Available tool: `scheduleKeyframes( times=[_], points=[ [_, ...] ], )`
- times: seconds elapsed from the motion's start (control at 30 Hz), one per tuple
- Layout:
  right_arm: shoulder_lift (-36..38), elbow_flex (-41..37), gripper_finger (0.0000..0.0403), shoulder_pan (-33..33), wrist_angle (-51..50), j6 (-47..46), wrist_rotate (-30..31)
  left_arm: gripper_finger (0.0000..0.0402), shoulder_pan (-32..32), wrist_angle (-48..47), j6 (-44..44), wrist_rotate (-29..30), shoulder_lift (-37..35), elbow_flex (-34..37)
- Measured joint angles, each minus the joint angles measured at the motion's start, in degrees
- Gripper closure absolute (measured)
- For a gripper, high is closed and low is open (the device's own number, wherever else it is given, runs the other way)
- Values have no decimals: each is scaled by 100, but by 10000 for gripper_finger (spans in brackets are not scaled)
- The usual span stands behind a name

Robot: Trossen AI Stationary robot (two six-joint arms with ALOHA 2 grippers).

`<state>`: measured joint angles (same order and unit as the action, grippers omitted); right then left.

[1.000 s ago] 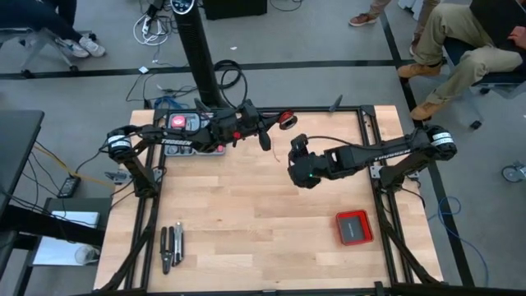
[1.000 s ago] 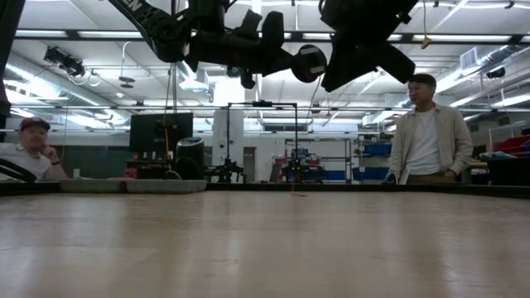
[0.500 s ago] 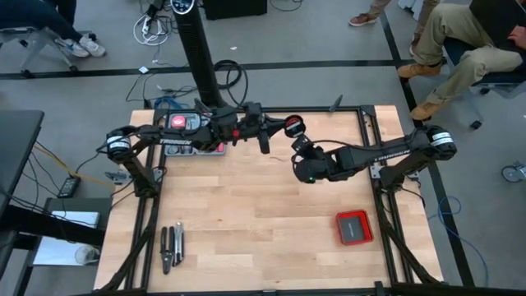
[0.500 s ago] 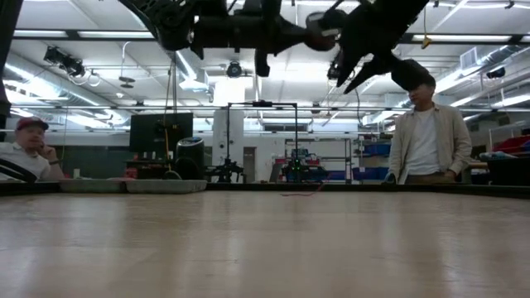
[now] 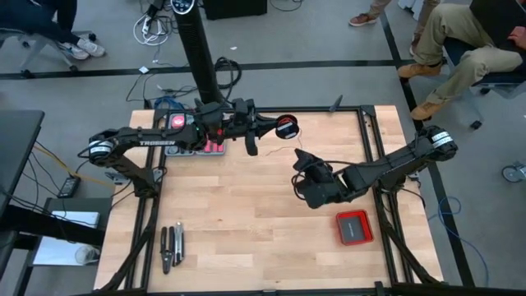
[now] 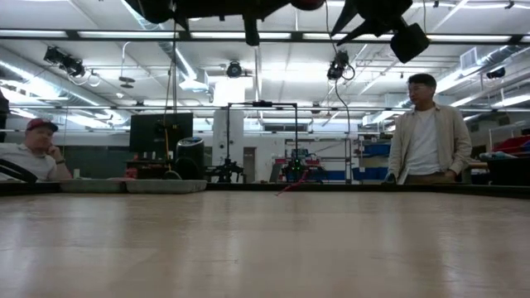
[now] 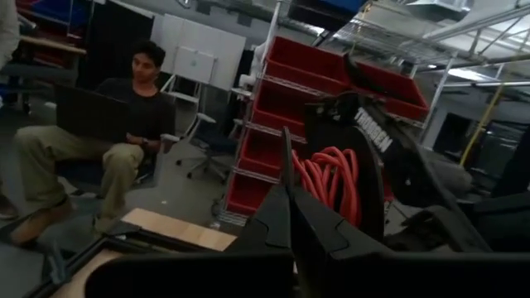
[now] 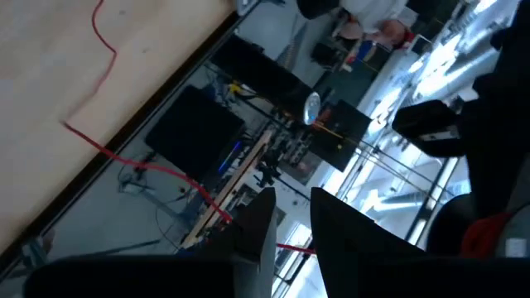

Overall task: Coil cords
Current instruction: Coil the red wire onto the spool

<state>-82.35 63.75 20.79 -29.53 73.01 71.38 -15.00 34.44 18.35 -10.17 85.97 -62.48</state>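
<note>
The high camera hung over the scene and looked straight down, taking in the whole wooden tabletop [image 5: 246,214] with floor on every side. The low camera sat at the tabletop's surface level, facing across the boards [image 6: 265,248] into the room, where a standing person [image 6: 426,132] filled the right of the frame. The left wrist camera looked out over its own dark fingers [image 7: 286,215] toward red shelf bins [image 7: 290,116] and a seated person [image 7: 124,141]. The right wrist camera, tilted, caught the tabletop's far edge [image 8: 124,74] at upper left. All four views shared that tabletop.
</note>
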Motion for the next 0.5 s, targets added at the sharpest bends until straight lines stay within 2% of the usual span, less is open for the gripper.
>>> scheduleKeyframes(
  times=[0.27, 0.5],
  points=[
    [0, 1, 330, 32, -28, -76, 94, 401, 168, -23, -9, -77, -25, -4],
    [0, 1, 330, -62, -694, -98, 75, 401, 165, -7, -6, -177, -86, -4]
  ],
)
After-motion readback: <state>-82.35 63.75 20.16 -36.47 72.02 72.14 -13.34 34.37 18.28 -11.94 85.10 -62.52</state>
